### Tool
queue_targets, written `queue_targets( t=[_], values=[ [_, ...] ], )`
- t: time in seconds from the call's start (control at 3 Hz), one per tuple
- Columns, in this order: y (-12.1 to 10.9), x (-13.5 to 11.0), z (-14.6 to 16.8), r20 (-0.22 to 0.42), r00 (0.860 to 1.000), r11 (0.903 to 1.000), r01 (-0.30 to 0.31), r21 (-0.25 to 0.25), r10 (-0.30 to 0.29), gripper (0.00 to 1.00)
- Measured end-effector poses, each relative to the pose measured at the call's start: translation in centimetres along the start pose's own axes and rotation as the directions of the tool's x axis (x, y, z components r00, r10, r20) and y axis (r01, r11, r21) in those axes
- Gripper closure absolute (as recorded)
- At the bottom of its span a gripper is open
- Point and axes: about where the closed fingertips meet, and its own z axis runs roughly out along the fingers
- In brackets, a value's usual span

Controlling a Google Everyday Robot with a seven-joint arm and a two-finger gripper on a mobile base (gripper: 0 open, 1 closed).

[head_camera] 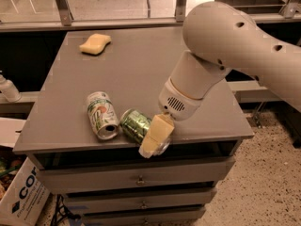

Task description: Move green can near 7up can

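Observation:
The green can (135,125) lies on its side near the front edge of the grey cabinet top (141,65). The 7up can (101,114), white with green and red markings, lies on its side just left of it, close beside it. My gripper (156,136) comes down from the big white arm (225,55) at the green can's right end. One pale yellow finger (155,135) lies across that end of the can.
A yellow sponge (95,44) lies at the back left of the cabinet top. Drawers (136,179) are below the front edge. A white bottle (8,89) stands at the left, and a cardboard box (21,192) sits on the floor at lower left.

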Motion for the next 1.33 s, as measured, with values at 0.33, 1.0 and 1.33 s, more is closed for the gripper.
queue_targets(
  t=[0.33, 1.0, 1.33],
  values=[
    [-0.01, 0.02, -0.06, 0.000, 1.000, 1.0000, 0.000, 0.000, 0.000, 0.00],
    [0.28, 0.39, 0.66, -0.004, 1.000, 0.9984, 0.001, -0.056, -0.002, 0.00],
    [0.70, 0.48, 0.26, -0.049, 0.998, 0.9952, -0.030, -0.094, 0.025, 0.00]
  ],
)
